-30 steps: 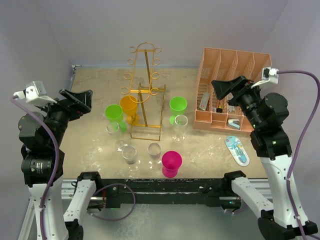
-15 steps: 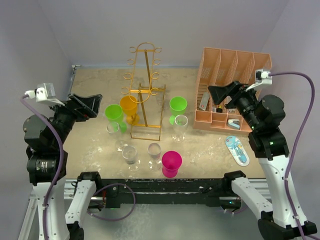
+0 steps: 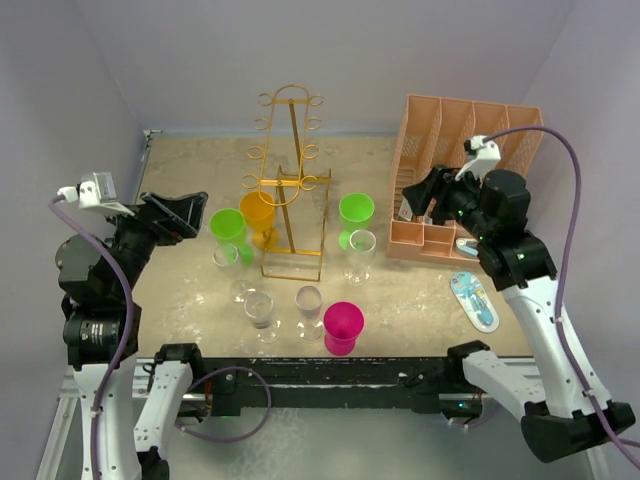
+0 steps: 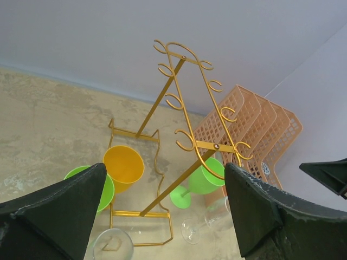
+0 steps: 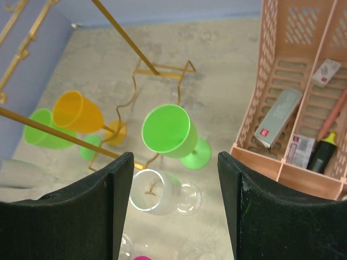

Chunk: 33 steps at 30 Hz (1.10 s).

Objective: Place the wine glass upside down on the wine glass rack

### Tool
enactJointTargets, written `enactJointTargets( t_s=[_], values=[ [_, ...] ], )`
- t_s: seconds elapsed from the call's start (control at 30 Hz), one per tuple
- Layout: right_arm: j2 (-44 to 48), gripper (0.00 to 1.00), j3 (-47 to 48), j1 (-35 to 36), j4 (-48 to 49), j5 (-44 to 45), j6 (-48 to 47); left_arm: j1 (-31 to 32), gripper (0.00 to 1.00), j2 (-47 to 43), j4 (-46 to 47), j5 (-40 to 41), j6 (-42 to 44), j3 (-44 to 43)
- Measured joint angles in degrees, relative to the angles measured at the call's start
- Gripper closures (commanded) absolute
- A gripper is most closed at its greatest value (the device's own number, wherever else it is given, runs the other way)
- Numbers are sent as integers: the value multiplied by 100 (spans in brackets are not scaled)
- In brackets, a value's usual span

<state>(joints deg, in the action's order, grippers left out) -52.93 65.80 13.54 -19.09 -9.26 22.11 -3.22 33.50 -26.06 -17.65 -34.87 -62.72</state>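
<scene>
While the wine glass rack (image 3: 292, 182) stands on the table (image 3: 190, 160), the left fingers (image 4: 54, 216) and right fingers (image 5: 70, 216) hang apart, gripping nothing.

The wine glass rack (image 3: 293, 170) is thin metal wire with a shiny gold finish. The clear wine glass (image 3: 361, 243) beside it is smooth, transparent and glossy. The green goblet (image 3: 355, 209), the orange goblet (image 3: 257, 211) and the magenta goblet (image 3: 343, 322) look like smooth, slightly translucent plastic. The organizer (image 3: 470, 125) is peach plastic mesh, rather matt. The table (image 3: 190, 170) is beige, mottled and rough-looking, without shine. The left gripper (image 4: 164, 179) and the right gripper (image 5: 173, 162) have matt black fingers (image 4: 54, 216) with pale scuffs along the edges.
</scene>
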Motion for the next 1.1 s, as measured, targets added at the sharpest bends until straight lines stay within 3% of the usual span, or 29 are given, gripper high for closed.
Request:
enactJointTargets(
  t_s=[0.4, 0.53, 0.77, 0.93, 1.1],
  values=[
    [-1178, 43, 42, 935, -503, 1174, -203, 0, 14, 35, 262, -15, -109, 83],
    [-1871, 52, 107, 1119, -310, 1508, -26, 0, 14, 33, 343, -15, -162, 85],
    [-2900, 56, 380, 1482, 33, 1875, 107, 0, 14, 33, 319, -22, -199, 85],
    [-3342, 73, 389, 1668, 144, 2186, 151, 0, 15, 26, 260, -20, -205, 85],
    [-3654, 100, 411, 1683, 170, 2616, 190, 0, 15, 0, 216, -15, -205, 85]
  ],
)
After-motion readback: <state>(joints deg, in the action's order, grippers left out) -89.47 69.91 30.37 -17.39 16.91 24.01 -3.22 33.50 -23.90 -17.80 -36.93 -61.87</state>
